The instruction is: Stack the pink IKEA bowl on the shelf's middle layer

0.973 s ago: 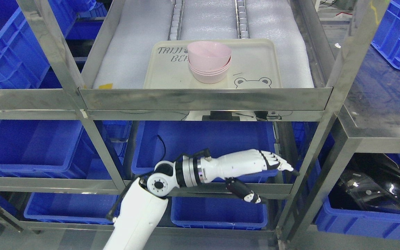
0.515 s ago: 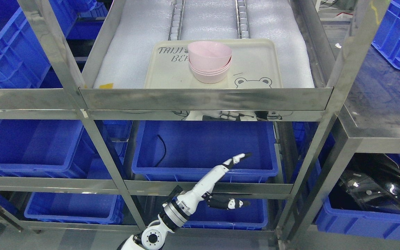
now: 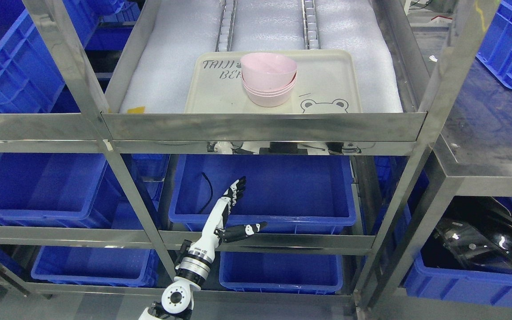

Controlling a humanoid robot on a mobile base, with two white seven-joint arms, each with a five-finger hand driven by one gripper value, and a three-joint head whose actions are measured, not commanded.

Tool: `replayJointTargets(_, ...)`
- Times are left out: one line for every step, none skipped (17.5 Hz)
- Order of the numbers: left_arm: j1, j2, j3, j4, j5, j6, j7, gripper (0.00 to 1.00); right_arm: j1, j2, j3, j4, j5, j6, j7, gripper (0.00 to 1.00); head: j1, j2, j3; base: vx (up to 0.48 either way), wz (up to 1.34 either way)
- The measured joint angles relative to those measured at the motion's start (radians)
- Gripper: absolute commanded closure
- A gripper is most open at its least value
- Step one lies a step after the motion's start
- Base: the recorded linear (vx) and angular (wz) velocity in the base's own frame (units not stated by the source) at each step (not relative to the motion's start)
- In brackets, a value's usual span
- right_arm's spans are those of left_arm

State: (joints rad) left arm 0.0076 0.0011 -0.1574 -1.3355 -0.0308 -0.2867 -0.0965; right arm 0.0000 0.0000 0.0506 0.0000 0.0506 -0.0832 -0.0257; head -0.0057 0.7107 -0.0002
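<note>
Up on the shelf (image 3: 260, 126), the pink bowls (image 3: 268, 79) sit nested in a stack on a cream tray (image 3: 327, 80), near the tray's middle and a little left of its printed bear face. The top bowl sits slightly tilted in the ones beneath it. The tray rests on white foam (image 3: 176, 66) that lines the shelf, and two roller strips (image 3: 225, 24) run back along the foam behind it.

Below that shelf, the left hand (image 3: 222, 218) shows low in the picture, left of the middle, its wrist rising from the bottom edge. It holds nothing. The fingers (image 3: 236, 190) are stretched out straight and close together, pointing up and slightly right, while the thumb sticks out to the right, apart from them. The hand is in front of a blue bin (image 3: 282, 186) on the level under the bowls, well apart from the stack. A black cable (image 3: 207, 191) lies inside that bin, just left of the fingertips.

More blue bins fill the lower levels and both sides of the steel frame. The right arm is not in the picture
</note>
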Motion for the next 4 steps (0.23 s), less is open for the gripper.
replayJointTargets(-0.001, 0.000, 0.013, -0.003, 0.005, 0.004, 0.006, 0.00, 0.000, 0.000, 0.000, 0.000, 0.000, 0.000, 0.000, 0.00, 0.0000, 0.000, 0.000, 0.000, 0.00)
replayJointTargets(-0.002, 0.000, 0.023, -0.008, 0.010, 0.006, 0.010, 0.00, 0.000, 0.000, 0.000, 0.000, 0.000, 0.000, 0.000, 0.00, 0.0000, 0.000, 0.000, 0.000, 0.00)
replayJointTargets(-0.003, 0.000, 0.032, -0.013, 0.013, 0.009, 0.012, 0.00, 0.000, 0.000, 0.000, 0.000, 0.000, 0.000, 0.000, 0.00, 0.0000, 0.000, 0.000, 0.000, 0.00)
replayJointTargets(-0.004, 0.000, 0.040, -0.017, 0.017, 0.009, 0.015, 0.00, 0.000, 0.000, 0.000, 0.000, 0.000, 0.000, 0.000, 0.00, 0.0000, 0.000, 0.000, 0.000, 0.00)
